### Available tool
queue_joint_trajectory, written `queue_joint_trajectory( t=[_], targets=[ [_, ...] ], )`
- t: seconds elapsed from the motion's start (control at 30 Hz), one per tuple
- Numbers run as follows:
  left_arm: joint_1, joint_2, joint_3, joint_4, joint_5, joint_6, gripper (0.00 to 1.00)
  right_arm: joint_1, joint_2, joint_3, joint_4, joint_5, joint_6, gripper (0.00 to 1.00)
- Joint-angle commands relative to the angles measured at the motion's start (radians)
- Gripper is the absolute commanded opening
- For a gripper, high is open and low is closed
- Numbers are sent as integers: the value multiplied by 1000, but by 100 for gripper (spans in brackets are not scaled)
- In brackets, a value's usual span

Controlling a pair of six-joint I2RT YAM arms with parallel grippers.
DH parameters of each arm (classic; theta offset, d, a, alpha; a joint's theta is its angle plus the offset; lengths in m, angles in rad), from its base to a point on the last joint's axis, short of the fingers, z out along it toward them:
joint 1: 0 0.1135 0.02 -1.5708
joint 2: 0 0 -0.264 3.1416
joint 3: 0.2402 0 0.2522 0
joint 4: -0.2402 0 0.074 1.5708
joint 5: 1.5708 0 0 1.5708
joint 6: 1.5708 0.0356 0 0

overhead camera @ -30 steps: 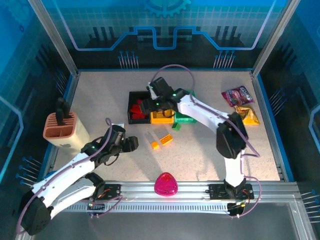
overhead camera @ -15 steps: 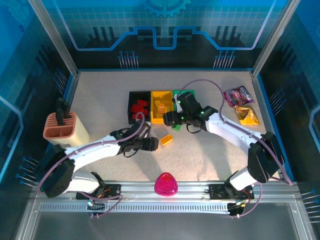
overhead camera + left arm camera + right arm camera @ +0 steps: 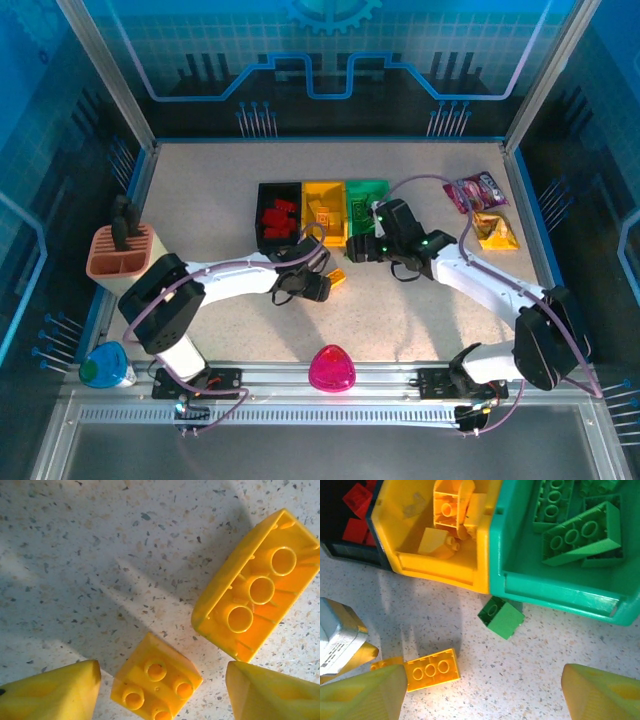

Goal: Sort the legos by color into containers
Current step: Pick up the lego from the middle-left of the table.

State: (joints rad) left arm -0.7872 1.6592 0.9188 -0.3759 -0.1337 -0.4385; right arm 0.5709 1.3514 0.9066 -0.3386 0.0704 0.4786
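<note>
My left gripper (image 3: 162, 695) is open and low over the table, and a small yellow lego (image 3: 156, 680) lies studs-up between its fingers. A longer yellow lego (image 3: 257, 612) lies hollow side up just beyond it. My right gripper (image 3: 480, 695) is open above bare table in front of the bins. A small green lego (image 3: 501, 617) lies on its side against the green bin (image 3: 560, 590), which holds green bricks. The yellow bin (image 3: 440, 565) holds yellow bricks and the black bin (image 3: 262, 215) red ones. From above, the left gripper (image 3: 315, 288) and right gripper (image 3: 362, 250) sit close together.
A terracotta slotted holder (image 3: 120, 255) stands at the left edge. A pink dome (image 3: 332, 368) rests near the front rail. Two snack packets (image 3: 475, 190) lie at the back right. A blue and green object (image 3: 103, 365) sits at the front left corner.
The left arm has reached right until its fingers flank the small yellow lego. The right gripper has swung from over the black bin to the front of the green bin.
</note>
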Motion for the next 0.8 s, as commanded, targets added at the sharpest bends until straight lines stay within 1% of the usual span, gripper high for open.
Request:
queue_joint_trajectory(
  t=[0.0,0.17,0.47,0.63,0.77],
  targets=[
    [-21,23,36,-56,-17,18,64,-24,-30,-21,32,-2,18,82],
    [-37,37,38,-70,-56,7,57,-48,-48,-74,51,-18,24,82],
    [-41,17,63,-103,-109,2,35,-72,-79,-124,73,-32,37,81],
    [-35,-25,116,-124,-134,33,32,-83,-101,-142,71,-32,37,81],
    [5,-38,197,-139,-134,67,31,-88,-116,-157,66,-32,43,81]
  ],
)
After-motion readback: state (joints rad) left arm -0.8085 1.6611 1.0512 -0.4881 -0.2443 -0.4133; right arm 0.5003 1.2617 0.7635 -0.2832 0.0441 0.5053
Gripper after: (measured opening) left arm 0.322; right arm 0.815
